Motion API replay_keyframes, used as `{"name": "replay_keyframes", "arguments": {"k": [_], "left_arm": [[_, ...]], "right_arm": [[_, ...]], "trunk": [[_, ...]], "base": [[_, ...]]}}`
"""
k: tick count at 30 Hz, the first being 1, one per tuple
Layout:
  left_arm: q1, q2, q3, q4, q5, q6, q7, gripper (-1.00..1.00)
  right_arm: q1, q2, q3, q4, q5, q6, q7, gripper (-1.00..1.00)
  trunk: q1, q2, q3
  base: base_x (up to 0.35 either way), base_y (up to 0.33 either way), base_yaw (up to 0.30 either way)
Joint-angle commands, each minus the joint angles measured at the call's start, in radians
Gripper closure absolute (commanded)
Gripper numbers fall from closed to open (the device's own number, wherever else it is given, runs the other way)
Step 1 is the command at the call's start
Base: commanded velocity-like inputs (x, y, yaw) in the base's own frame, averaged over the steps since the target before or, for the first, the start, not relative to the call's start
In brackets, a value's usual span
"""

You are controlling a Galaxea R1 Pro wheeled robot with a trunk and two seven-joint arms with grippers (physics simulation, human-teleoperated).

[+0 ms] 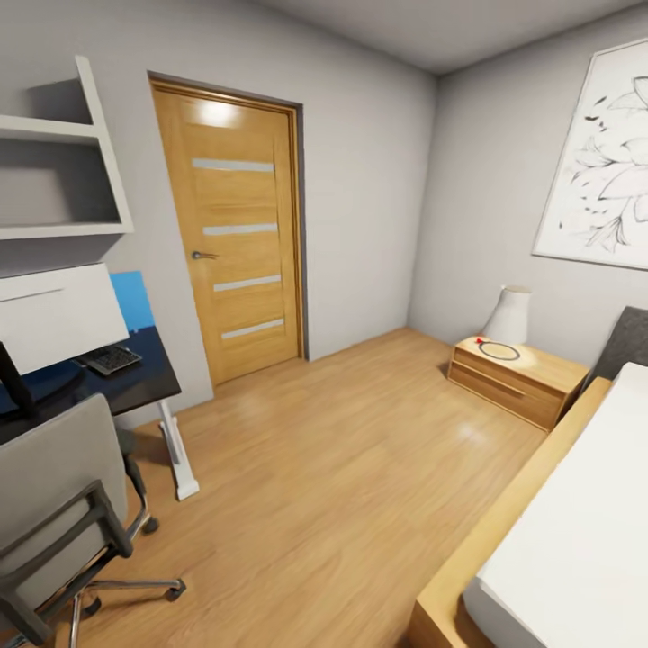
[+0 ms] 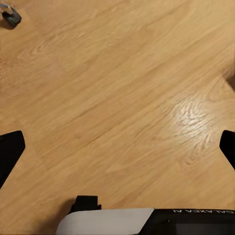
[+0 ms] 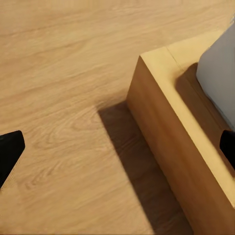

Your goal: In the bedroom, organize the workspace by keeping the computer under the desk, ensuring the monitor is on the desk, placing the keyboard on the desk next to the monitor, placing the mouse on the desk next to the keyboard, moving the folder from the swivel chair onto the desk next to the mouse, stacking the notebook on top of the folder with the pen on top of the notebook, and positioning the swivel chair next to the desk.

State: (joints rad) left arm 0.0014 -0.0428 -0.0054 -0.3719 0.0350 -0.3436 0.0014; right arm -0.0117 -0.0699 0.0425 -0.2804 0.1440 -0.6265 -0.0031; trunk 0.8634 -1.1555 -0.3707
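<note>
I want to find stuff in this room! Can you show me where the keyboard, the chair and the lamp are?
keyboard (image 1: 110,359), head view, on its dark keys.
chair (image 1: 54,468), head view, on the grey backrest.
lamp (image 1: 509,315), head view, on its white shade.

We count one swivel chair (image 1: 58,504), one desk (image 1: 135,382), one monitor (image 1: 54,315), one keyboard (image 1: 110,359), one door (image 1: 236,229), one lamp (image 1: 508,315), one nightstand (image 1: 517,380), one bed (image 1: 576,540).
</note>
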Motion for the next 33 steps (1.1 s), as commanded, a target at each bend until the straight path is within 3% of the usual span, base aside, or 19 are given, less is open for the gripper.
{"name": "replay_keyframes", "arguments": {"k": [1, 20, 33], "left_arm": [[0.000, 0.000, -0.001, -0.001, 0.003, -0.002, 0.000, -1.00], [0.000, 0.000, -0.002, -0.001, 0.003, -0.002, 0.000, -1.00], [0.000, 0.000, -0.002, -0.001, 0.003, -0.002, 0.000, -1.00]], "right_arm": [[-0.001, -0.001, 0.004, 0.001, -0.001, -0.003, -0.001, -1.00], [-0.001, 0.001, 0.004, 0.048, -0.006, 0.002, -0.001, -1.00], [-0.001, -0.001, 0.002, 0.049, -0.007, -0.001, -0.002, -1.00]], "trunk": [[0.001, -0.001, -0.001], [0.001, -0.001, -0.002], [0.001, -0.001, -0.002]], "base": [[0.312, 0.186, -0.009], [0.268, 0.237, -0.001], [0.323, 0.072, 0.000]]}}
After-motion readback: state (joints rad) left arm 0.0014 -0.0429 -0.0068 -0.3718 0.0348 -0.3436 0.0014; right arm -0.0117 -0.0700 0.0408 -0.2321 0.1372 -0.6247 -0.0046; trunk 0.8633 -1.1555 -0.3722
